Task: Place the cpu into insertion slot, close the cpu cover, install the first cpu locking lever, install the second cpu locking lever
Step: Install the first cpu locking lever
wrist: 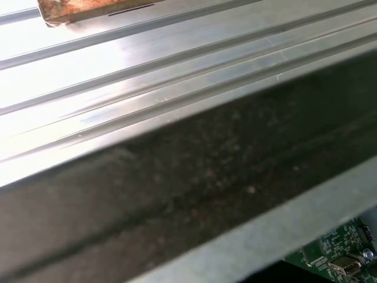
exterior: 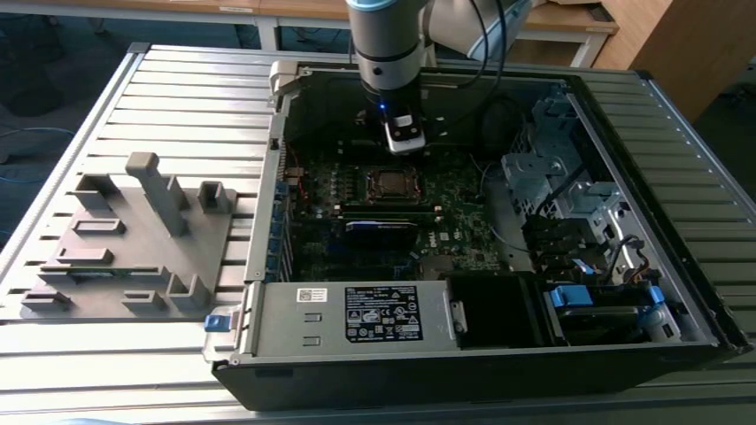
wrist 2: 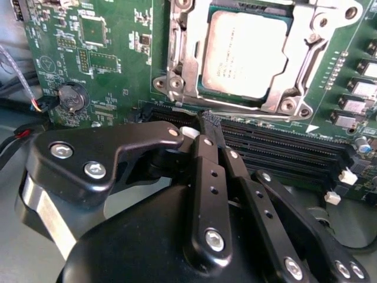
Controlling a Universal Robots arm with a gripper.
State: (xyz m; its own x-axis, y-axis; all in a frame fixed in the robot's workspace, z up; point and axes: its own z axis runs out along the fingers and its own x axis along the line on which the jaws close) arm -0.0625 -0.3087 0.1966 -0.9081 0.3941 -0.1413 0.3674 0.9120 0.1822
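While the arm reaches down into the open computer case in the exterior view, its pincer hangs over the green motherboard, just beyond the insertion slot. The case lies on a slatted metal worktop. A grey moulded fixture sits on the slats towards the exterior view's left, well apart from the arm.

In the second wrist view, the pincer has its black fingers drawn together to a single tip, with nothing visible between them. That tip is at the edge of the long black memory slots, just beside the socket. The cpu lies flat in the socket with its grey metal top showing through the window of the cpu cover, and the cover lies down around it. A round coin cell sits on the board well to one side.

In the first wrist view, the worktop's bright slats run beside a dark wall of the case, and a corner of the motherboard peeks past it.
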